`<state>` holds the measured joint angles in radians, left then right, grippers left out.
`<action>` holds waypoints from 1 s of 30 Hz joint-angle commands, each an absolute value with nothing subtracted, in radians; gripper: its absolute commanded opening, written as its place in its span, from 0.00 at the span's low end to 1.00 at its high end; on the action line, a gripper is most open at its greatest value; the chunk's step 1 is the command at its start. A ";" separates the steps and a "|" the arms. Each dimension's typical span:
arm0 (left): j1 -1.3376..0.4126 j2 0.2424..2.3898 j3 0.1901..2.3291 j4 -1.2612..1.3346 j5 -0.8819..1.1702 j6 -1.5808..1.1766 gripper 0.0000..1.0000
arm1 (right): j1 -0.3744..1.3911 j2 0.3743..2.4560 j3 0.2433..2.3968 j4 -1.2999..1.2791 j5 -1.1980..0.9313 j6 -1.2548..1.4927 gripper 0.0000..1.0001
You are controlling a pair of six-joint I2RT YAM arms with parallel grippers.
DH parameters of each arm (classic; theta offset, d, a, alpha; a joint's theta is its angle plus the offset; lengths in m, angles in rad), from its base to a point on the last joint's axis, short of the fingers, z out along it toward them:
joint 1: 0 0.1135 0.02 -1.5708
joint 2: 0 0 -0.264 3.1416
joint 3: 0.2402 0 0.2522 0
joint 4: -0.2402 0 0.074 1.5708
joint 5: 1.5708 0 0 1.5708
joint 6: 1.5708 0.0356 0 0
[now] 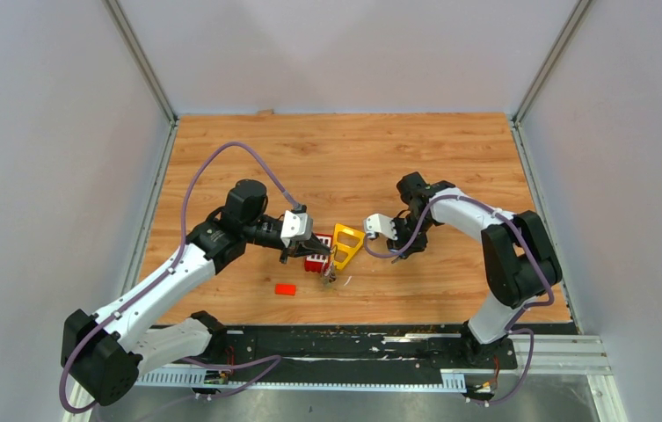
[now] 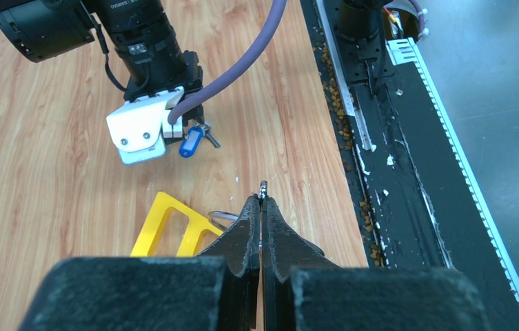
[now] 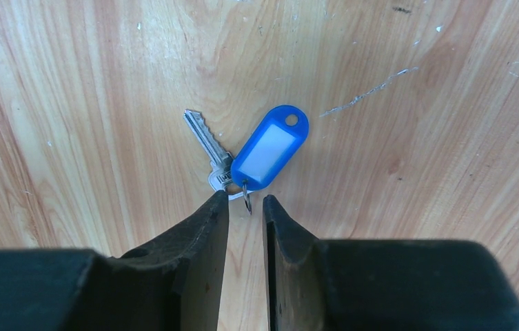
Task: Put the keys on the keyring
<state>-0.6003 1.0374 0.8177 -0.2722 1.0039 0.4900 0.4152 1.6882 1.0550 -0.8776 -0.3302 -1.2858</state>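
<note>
Now: pickup step; right gripper (image 3: 246, 200) hovers over key (image 3: 205, 138) with blue tag (image 3: 270, 146), right of frame (image 1: 347, 242).
Right jaws: apart, tips at key head.
Left gripper (image 2: 261, 200): jaws together, beside frame, by keyring (image 2: 222, 216).
Next: likely close on key head, bring it to frame, thread keyring.

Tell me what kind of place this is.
Likely a lab robot test cell: plain grey panel walls box in a wood-grain table, with left arm and right arm bolted to a black rail.
</note>
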 commanded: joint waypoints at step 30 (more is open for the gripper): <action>-0.596 1.031 0.828 -0.255 1.017 0.512 0.00 | 0.405 1.710 1.053 -0.866 -0.331 -1.317 0.19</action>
